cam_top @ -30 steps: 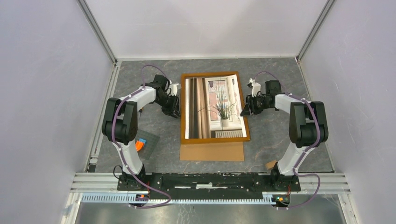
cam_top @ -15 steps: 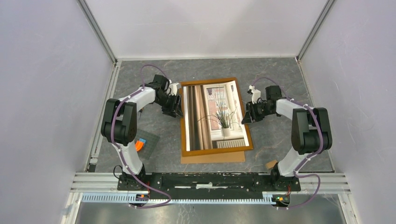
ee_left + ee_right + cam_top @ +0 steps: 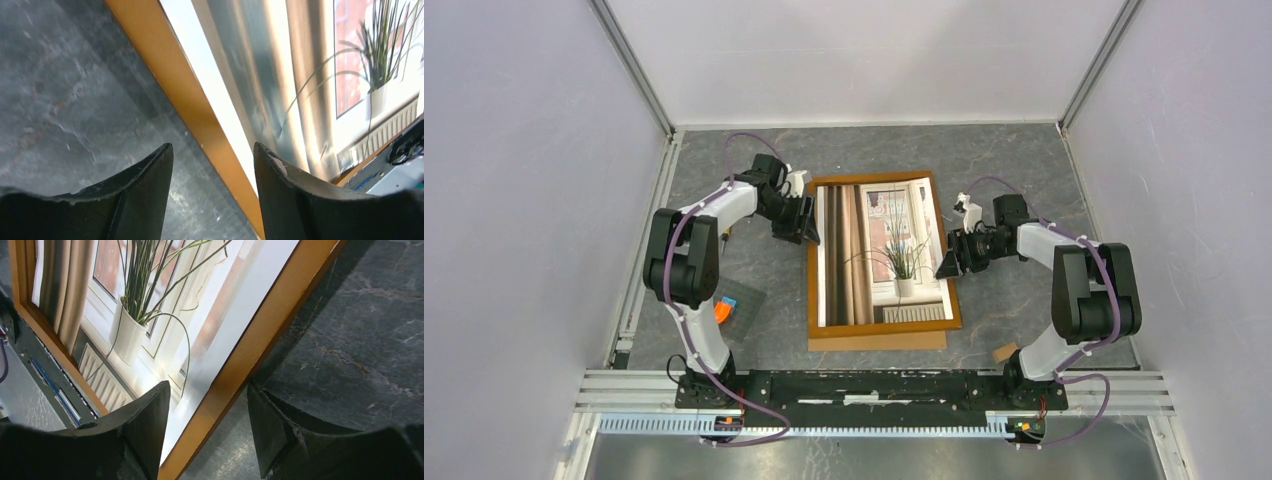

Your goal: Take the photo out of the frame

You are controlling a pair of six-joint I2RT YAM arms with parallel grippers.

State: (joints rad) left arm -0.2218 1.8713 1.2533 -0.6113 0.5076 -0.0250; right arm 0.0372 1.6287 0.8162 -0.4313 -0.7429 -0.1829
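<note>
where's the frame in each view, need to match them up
top external: the frame lies mid-table between the arms.
left wrist: its orange border runs diagonally, top left to bottom centre.
right wrist: its orange border runs top right to bottom centre.
shared landmark: the photo's white plant pot.

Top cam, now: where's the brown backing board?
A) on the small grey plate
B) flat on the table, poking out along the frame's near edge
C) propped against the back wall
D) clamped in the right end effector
B: the brown backing board shows as a flat strip on the table, right along the near rail of the frame.
</note>
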